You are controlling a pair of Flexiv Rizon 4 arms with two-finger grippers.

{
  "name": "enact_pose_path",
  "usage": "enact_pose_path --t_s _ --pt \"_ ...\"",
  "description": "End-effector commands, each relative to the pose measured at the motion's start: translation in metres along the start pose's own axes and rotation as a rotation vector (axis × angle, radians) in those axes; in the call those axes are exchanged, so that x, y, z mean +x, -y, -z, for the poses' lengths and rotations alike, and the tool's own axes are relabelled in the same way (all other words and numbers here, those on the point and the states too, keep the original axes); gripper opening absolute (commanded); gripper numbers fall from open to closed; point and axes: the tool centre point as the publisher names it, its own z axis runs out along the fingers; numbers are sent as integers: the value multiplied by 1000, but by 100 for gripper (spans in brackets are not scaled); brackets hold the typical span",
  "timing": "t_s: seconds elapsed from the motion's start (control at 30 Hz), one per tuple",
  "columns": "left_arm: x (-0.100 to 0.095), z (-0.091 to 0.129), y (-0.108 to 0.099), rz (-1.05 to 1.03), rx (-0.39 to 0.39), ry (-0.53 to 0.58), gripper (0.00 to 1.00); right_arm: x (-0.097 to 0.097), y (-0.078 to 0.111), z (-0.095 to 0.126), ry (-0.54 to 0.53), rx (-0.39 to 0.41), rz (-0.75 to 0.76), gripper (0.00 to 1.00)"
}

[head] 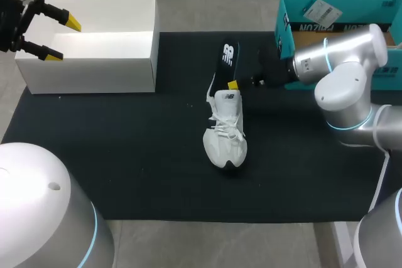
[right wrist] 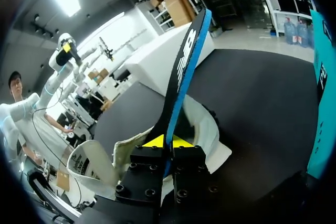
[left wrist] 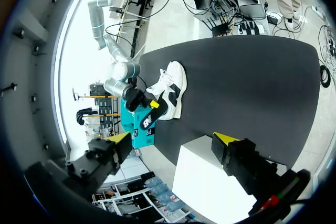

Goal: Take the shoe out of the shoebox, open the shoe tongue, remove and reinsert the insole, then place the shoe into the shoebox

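A black mat (head: 125, 167) covers most of the bench. At its far left corner sits an open white box (head: 88, 73), and at the far right corner a teal box (head: 295, 36). It is not clear which of the two is the shoebox.

A white shoe (head: 226, 136) lies near the middle of the mat, well apart from both boxes. Its toe points toward the robot and its heel points away. A black insole (head: 227, 58) with a blue edge rises out of the shoe's opening. One end is inside the heel and the other is tilted up and away over the mat.

The right arm reaches in from the right. The right tool (head: 233, 85) is clamped on the insole just above the shoe's collar, with one yellow tip on each face. The left tool (head: 61, 39) hangs over the far left end of the white box with its fingers apart and nothing between them.

The task looks about halfway done. The shoe is out of the box, and its mouth appears open wide enough for the insole to pass. The insole is partly in and partly out, and a single moment cannot show whether it is being removed or put back. The insole step has to be finished, and then the shoe has to go into the shoebox.
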Motion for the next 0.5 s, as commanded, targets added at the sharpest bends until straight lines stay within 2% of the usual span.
enact_pose_path --t_s 0.03,0.23,0.43,0.47,0.5 --pt "-1 0 0 1 1 -4 100 6 10 -3 11 10 -11 0" --pt "-1 0 0 1 1 -4 100 13 21 -1 5 35 -31 0" --pt "-1 0 0 1 1 -4 100 17 25 -1 -7 55 -41 0" --pt "-1 0 0 1 1 -4 100 15 23 -1 -8 55 -42 12" --pt "-1 0 0 1 1 -4 100 14 19 -1 -3 49 -36 42"
